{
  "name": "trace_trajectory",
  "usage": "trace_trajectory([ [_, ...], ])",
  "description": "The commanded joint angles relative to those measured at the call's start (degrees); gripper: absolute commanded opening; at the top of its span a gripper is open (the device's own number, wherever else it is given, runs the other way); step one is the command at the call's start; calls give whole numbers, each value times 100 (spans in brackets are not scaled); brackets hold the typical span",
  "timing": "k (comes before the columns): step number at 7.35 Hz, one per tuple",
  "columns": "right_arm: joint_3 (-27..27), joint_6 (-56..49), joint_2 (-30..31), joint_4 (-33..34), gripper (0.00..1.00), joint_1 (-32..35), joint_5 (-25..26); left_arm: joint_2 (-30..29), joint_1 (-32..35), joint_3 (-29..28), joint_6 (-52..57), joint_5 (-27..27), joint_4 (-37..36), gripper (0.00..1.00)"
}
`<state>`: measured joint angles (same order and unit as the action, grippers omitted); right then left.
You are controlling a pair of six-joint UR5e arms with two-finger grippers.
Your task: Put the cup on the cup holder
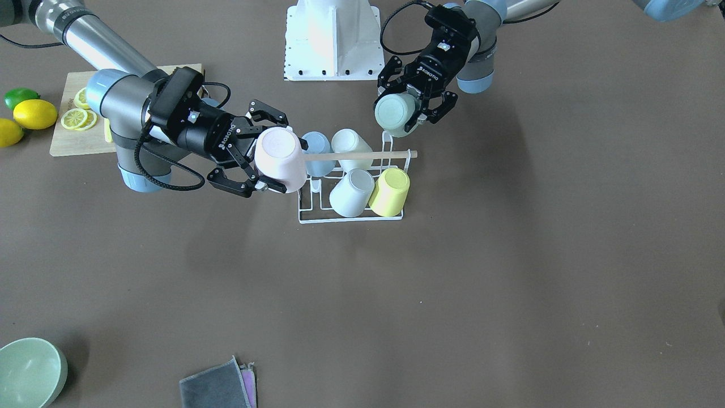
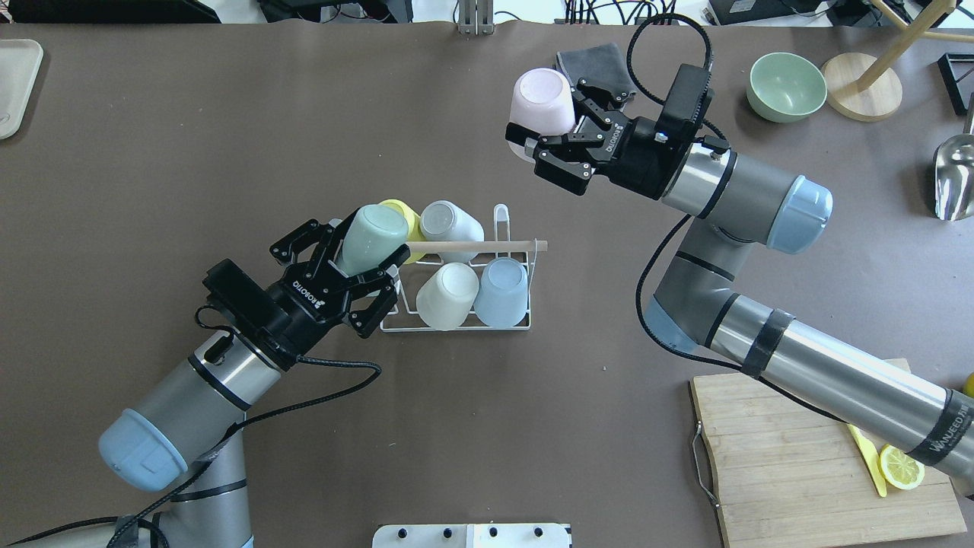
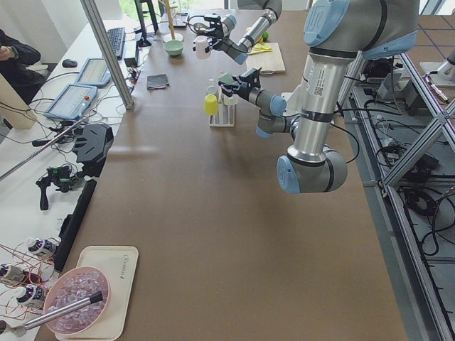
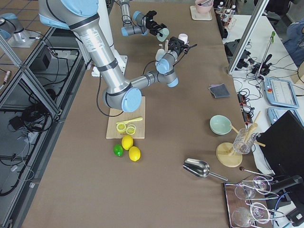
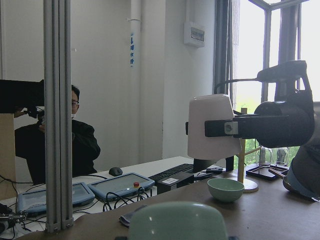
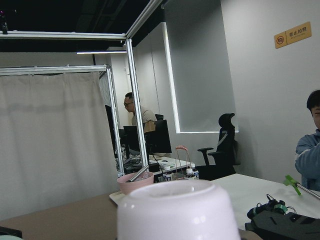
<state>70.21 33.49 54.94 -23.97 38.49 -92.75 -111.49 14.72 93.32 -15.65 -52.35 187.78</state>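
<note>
— Where does the cup holder stand?

— The cup holder (image 2: pixel 455 329) is near the middle of the table (image 2: pixel 228 137), with its wooden rod (image 2: pixel 487 243) across the top. Four cups sit tilted and mouth down on its prongs: a yellow cup (image 1: pixel 389 192), a grey-white cup (image 1: pixel 351 194), a cream cup (image 1: pixel 351 148) and a blue cup (image 1: pixel 317 153).

— And the arms?

— The left arm (image 2: pixel 221 380) comes in from the robot's edge of the table with its wrist slanted toward the rack. The left gripper (image 2: pixel 354 255) is spread wide and pinches a mint cup (image 2: pixel 371 234) by its sides. That cup's base points up, and it hangs at the rack's left end, over the free prong beside the cream cup. The right arm (image 2: pixel 761 205) comes in from the right edge and bends at the elbow. The right gripper (image 2: pixel 554 120) is clamped on a pink cup (image 2: pixel 542 99), held high over the table, base up.

— Anything unclear?

— I cannot tell whether the mint cup touches a prong or the yellow cup. Each wrist view shows only its own cup's base along the bottom edge, and the fingers are cut off.
</note>
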Motion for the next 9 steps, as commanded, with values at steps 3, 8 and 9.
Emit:
trace_trajectory([
  [3,-762,-95,-221,-187,0,-200,-85,-259,-13,-279,27,6,13,0],
  [8,-1036,-606,-405,-29,0,-315,-94,-215,-145,-262,27,15,31,0],
  [9,-1036,-650,-396,50,0,-324,-94,-206,-206,-270,18,23,31,0],
])
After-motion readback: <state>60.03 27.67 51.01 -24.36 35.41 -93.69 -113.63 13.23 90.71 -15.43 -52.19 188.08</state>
